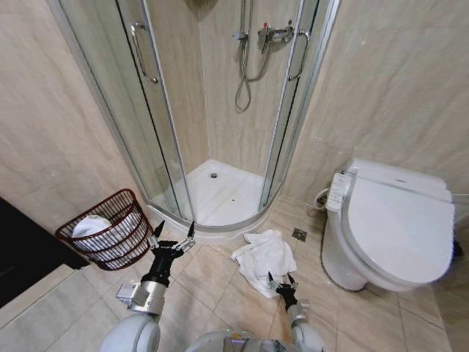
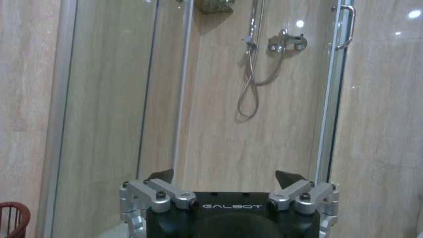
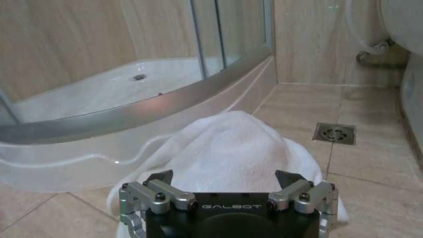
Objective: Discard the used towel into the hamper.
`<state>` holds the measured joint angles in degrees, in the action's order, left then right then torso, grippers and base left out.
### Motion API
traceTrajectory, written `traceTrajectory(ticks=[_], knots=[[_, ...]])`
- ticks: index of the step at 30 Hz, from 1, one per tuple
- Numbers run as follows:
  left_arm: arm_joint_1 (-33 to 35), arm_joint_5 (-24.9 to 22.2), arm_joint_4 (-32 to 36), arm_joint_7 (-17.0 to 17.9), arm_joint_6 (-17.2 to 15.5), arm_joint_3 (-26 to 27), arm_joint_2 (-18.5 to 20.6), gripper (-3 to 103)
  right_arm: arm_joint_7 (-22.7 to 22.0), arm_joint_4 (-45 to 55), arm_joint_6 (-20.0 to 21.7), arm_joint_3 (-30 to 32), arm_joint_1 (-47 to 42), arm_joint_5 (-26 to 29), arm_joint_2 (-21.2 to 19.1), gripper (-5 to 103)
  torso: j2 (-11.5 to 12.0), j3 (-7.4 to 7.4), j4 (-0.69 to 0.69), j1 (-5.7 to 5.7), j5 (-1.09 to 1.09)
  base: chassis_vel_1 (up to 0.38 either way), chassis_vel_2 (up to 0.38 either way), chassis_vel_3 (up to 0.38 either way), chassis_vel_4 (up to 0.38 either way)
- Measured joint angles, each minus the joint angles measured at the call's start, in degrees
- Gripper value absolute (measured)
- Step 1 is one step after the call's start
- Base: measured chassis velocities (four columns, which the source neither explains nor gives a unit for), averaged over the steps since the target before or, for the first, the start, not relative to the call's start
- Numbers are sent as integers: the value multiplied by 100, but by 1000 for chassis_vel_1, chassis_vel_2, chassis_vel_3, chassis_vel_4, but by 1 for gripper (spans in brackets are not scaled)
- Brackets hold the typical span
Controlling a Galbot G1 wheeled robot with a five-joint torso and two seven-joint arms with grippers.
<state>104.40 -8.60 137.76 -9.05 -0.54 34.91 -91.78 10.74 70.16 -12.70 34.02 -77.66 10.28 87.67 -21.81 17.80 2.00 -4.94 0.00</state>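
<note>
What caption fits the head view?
Right gripper open at white towel on the floor; left gripper open beside hamper.

Hamper [image 1: 110, 229] interior mostly masked by white cloth [image 1: 91, 224] inside; base hidden behind own weave. In left wrist view, just red rim sliver [image 2: 13, 218] at frame edge. Towel [image 3: 228, 153] near edge hidden behind right gripper [image 3: 225, 177] body. Toilet [image 1: 396, 224] cut by frame edge in right wrist view. Both arms cropped at bottom of head view.

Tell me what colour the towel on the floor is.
White; the towel shows best in the right wrist view.
</note>
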Motion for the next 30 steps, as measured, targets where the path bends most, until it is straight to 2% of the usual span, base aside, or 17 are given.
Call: traceTrajectory(ticks=[6,19,26,27,30], knots=[[0,0,0,0,0,0,0,100,-137,-286,90,-34,287,14,58,100,141,-81,0,59,0,0,0,0,0],[0,0,0,0,0,0,0,100,-396,-1242,115,-71,1024,-425,120,100,458,-302,0,157,0,0,0,0,0],[0,0,0,0,0,0,0,100,-394,-1682,109,-40,1345,-487,62,100,604,-400,0,205,0,0,0,0,0],[0,0,0,0,0,0,0,100,-359,-1801,83,-22,1410,-492,56,103,636,-420,0,218,0,0,0,0,0],[0,0,0,0,0,0,0,100,-291,-1921,50,6,1484,-493,53,94,688,-452,0,237,0,0,0,0,0]])
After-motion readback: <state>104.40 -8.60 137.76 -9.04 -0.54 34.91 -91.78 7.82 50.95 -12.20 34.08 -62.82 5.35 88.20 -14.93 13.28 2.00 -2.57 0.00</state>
